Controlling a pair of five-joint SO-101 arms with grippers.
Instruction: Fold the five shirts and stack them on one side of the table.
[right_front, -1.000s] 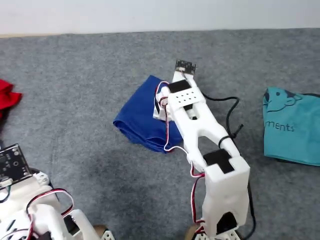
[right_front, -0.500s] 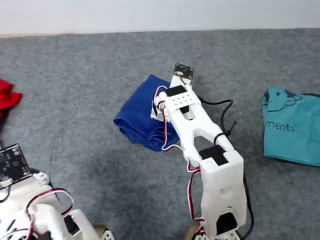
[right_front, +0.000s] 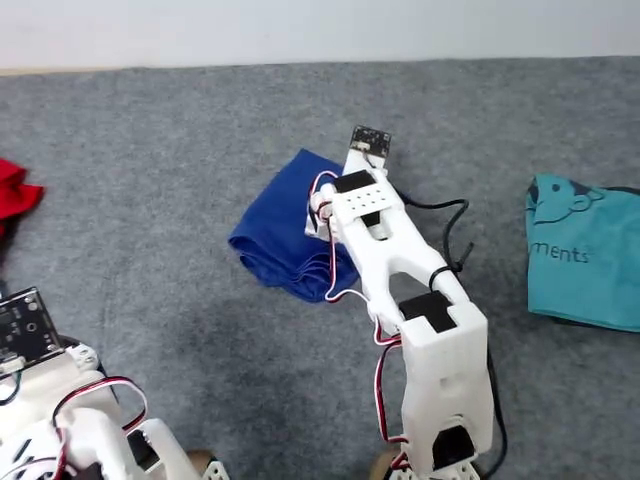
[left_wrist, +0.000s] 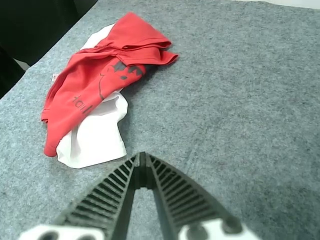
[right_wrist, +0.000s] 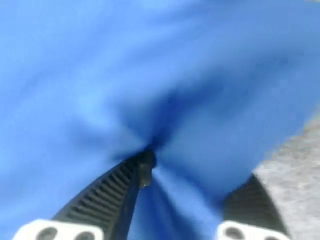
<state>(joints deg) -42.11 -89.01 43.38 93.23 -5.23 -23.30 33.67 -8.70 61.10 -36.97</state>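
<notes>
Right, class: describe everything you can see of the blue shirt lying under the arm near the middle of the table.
The blue shirt is plain, soft cloth, bunched and partly folded in rounded layers on the grey table. The right gripper is closing on it: creases run into the fingertips, and a fold covers part of one finger. That arm covers part of the shirt in the high view. The shirt lies apart from the teal shirt.
</notes>
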